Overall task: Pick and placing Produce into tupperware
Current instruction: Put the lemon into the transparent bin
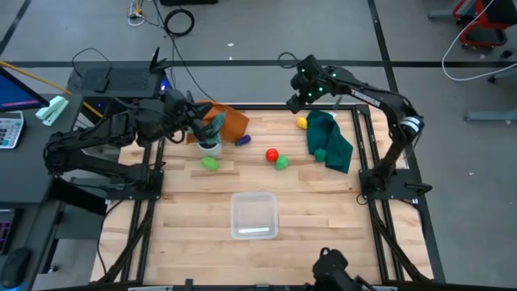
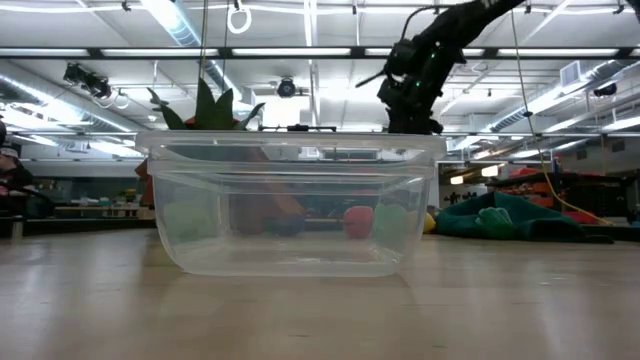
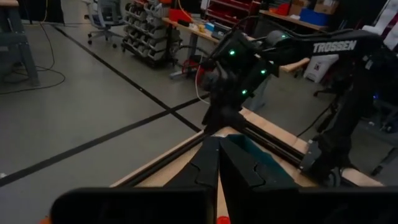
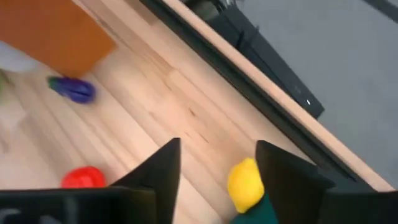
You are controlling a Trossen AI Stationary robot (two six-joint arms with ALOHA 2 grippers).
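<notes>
Directly below the parted right gripper [image 4: 217, 171]: yellow produce [image 4: 244, 183].

Overhead and table-level cameras share the tupperware [image 1: 254, 216], wrists look close

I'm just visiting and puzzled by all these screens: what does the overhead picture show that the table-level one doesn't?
Only overhead: the left gripper above the small white pot. Only the table-level view: the ceiling lights of the room. Both show the clear tupperware, empty, the red piece, the dark green cloth and the right gripper above the table's far edge.
</notes>
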